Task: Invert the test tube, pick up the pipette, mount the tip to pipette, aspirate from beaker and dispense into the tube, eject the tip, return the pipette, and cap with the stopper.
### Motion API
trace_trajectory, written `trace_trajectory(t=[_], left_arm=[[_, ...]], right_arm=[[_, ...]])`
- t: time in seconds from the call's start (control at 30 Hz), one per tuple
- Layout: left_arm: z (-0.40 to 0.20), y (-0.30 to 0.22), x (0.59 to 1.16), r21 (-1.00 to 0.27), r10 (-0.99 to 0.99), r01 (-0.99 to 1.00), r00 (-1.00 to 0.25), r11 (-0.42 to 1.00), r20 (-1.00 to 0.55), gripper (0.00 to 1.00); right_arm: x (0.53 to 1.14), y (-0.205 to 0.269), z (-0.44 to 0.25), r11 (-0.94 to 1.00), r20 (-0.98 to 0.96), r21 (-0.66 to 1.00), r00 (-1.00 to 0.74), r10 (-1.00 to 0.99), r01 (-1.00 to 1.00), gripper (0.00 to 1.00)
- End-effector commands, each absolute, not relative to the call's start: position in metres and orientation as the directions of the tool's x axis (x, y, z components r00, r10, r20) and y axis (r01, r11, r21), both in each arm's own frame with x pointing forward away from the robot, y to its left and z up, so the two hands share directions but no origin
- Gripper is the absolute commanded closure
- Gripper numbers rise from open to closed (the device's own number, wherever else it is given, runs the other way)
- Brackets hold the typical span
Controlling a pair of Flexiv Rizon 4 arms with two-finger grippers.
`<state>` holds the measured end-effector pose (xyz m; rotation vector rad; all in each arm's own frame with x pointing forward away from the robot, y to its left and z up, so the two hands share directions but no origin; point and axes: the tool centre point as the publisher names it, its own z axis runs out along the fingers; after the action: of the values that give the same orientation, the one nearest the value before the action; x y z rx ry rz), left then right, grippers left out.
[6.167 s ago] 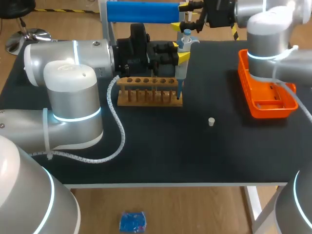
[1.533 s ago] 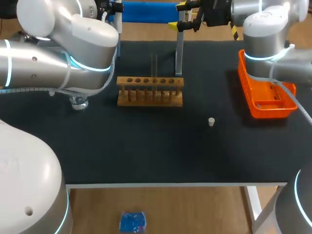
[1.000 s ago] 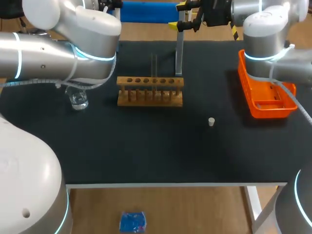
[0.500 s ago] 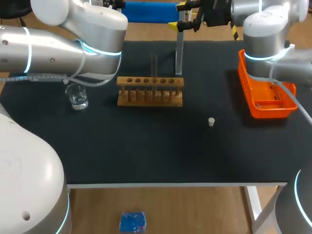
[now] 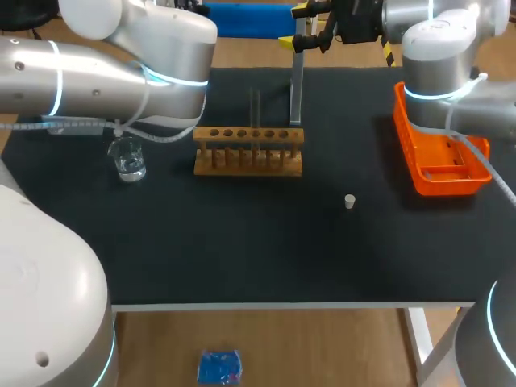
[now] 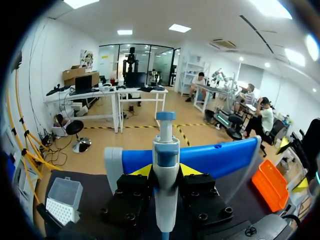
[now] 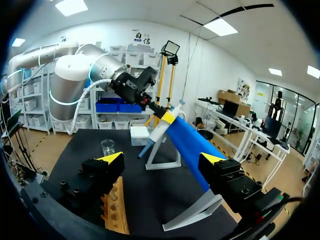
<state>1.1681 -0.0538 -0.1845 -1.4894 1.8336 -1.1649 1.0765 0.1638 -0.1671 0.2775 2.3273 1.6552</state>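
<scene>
Pipette (image 6: 166, 145) pinched in my left gripper (image 6: 165, 171) could miss the blue stand (image 6: 215, 157) if lowered off-centre; my right gripper (image 7: 161, 158) is spread.

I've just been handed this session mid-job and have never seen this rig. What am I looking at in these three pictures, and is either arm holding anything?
You are driving two silver robot arms at a black table. The head view looks down from above and behind them. The two round pictures come from a camera on each wrist, looking along its fingers. On the table are a wooden test tube rack, a small glass beaker to its left, a small white stopper lying alone, and an orange plastic tray on the right. A blue stand on pale legs and a pale box of pipette tips are there too. The left gripper is shut on the blue and white pipette. The right gripper is open and holds nothing.
</scene>
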Motion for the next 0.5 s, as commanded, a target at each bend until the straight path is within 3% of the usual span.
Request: trace_trajectory(t=[0.03,0.5], left_arm=[[-0.187,-0.055,1.171,-0.848,-0.953,-0.529,-0.273,0.035,0.131,1.0],[-0.198,-0.057,1.17,-0.839,-0.951,-0.543,-0.273,0.03,0.143,1.0]], right_arm=[[1.077,0.163,-0.166,0.332,-0.107,0.943,-0.946,0.306,0.001,0.0],[1.077,0.163,-0.166,0.332,-0.107,0.943,-0.946,0.306,0.001,0.0]])
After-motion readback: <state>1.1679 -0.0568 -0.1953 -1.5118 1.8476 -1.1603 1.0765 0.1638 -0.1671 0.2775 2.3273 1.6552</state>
